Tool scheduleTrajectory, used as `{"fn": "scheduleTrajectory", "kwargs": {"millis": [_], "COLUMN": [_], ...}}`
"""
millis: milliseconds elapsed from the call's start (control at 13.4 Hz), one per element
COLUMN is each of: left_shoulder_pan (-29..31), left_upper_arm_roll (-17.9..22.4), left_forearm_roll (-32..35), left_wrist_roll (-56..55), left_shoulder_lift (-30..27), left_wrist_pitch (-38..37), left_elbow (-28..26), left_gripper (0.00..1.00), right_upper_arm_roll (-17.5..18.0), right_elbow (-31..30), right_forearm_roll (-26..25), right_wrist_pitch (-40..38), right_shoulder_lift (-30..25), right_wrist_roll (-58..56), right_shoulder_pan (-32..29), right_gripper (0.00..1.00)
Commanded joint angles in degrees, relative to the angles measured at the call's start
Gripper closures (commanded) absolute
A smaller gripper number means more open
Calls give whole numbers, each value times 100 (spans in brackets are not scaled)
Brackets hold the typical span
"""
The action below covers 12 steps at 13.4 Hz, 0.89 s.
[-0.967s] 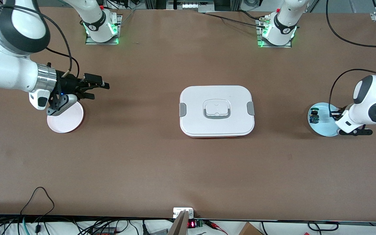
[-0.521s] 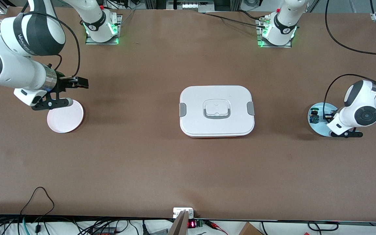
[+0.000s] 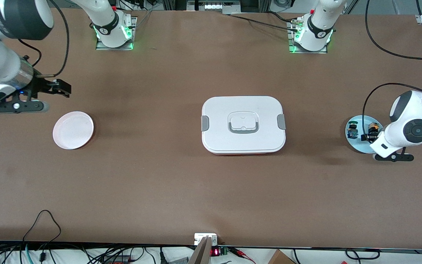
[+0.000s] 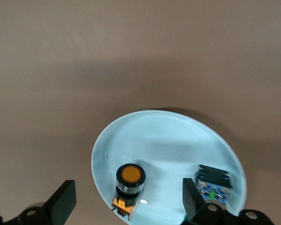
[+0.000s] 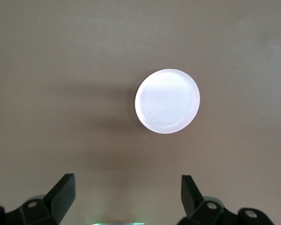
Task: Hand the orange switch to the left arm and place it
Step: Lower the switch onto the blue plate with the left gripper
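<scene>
White jointed arms (image 3: 412, 121), black bands, black cables, silver wrist ring, green-lit bases, black two-finger hands.

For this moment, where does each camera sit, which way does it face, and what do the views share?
Front view: high across the table, facing both arm bases; shows the box mid-table, the right hand and the left arm over the blue plate.
Left wrist view: on the left arm's wrist, looking down between the open left hand at the orange switch on the blue plate.
Right wrist view: on the right wrist, looking down past the open right hand's fingers at the pink plate.
Shared: each plate also shows in the front view.
</scene>
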Motion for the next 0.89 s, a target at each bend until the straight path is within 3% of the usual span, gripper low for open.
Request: {"fn": "scheduleTrajectory", "kwargs": {"millis": [0, 149, 298, 521, 669, 818], "left_shoulder_pan": [5, 13, 5, 13, -109, -268], "left_upper_arm_roll": [-739, -1372, -1725, -2050, -2017, -2016], "left_forearm_roll": [-223, -224, -224, -293, -975, -1278], "left_wrist_roll": [18, 27, 27, 19, 27, 36], "left_shoulder_lift": [-297, -306, -306, -306, -899, -1035], "left_wrist_pitch": [-1036, -1722, -2120, -2139, -2130, -2121], "left_elbow": [600, 1084, 1376, 1622, 1658, 1728], "left_gripper": [0, 0, 0, 0, 0, 0], "right_upper_arm_roll": [186, 381, 381, 372, 381, 381], "right_elbow": [241, 232, 92, -505, -550, -821], "right_forearm_roll": [60, 648, 677, 686, 677, 677], "right_wrist_pitch": [-30, 13, 223, 602, 690, 997], "right_shoulder_lift": [85, 85, 76, -319, -355, -504], "right_wrist_roll": [-37, -45, -63, -116, -116, -125], "right_shoulder_pan": [-469, -909, -937, -929, -902, -919], "right_gripper": [0, 0, 0, 0, 0, 0]}}
